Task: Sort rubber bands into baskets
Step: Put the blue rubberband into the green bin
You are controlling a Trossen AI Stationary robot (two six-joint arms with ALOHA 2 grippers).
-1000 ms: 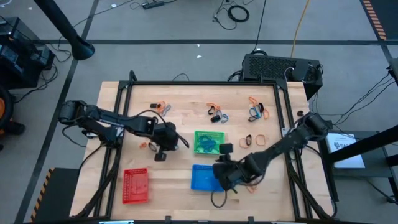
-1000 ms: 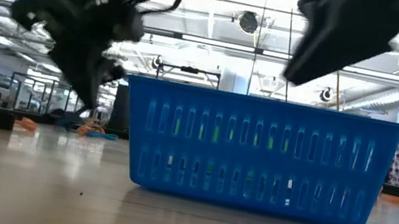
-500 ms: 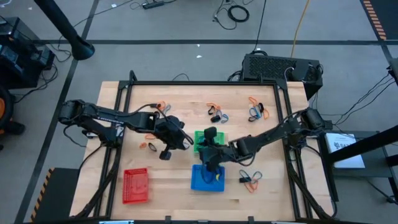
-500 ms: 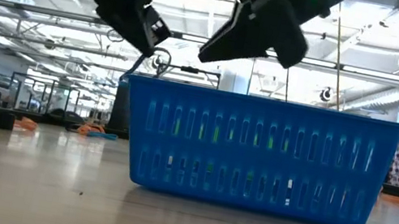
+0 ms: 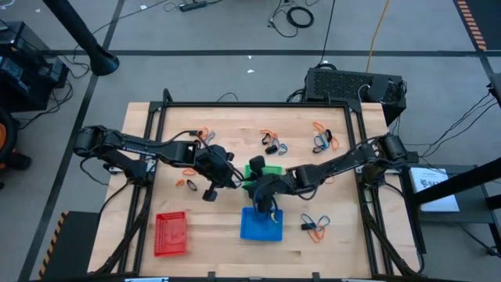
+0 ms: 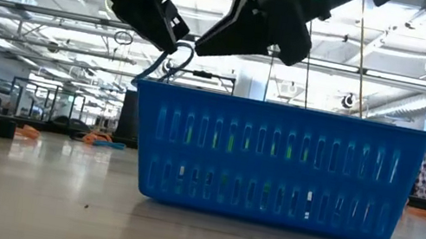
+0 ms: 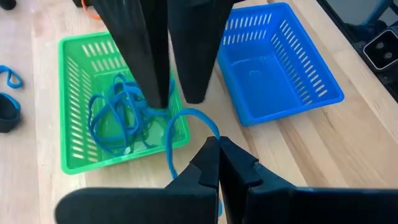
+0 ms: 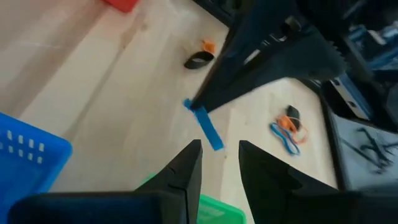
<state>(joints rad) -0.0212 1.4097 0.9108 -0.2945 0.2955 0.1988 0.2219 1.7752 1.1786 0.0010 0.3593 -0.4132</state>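
The green basket [image 5: 270,171] holds several blue rubber bands [image 7: 115,118]. The blue basket [image 5: 254,225] sits just nearer and looks empty in the left wrist view, and the red basket [image 5: 171,233] is near the table's near-left corner. My left gripper [image 5: 232,178] hovers by the green basket's left side, shut on a blue rubber band [image 7: 186,115]. My right gripper [image 5: 252,185] is open and faces it from the right. Its fingers [image 7: 189,56] point down at the held band. More orange, blue and black bands [image 5: 322,141] lie on the far half. My left gripper pinches one blue rubber band between its shut fingertips, at the loop's end [image 7: 211,129]. It comes slanting down from the table's left. The loop arches out ahead of the fingers, lifted clear over the green basket's corner. My right gripper: whether a finger [image 7: 155,93] touches the band, I cannot tell.
A small cluster of blue and orange bands [image 5: 315,225] lies right of the blue basket. Single bands [image 5: 188,184] lie left of the green basket. A dark frame rail [image 5: 254,105] runs along the far edge. Bare wood lies between the red and blue baskets.
My right gripper has swung from beside the blue basket's far right corner toward the far left, ending over the green basket close to the left gripper. My left gripper has risen and moved right toward the green basket, carrying the blue band hanging from its tips.
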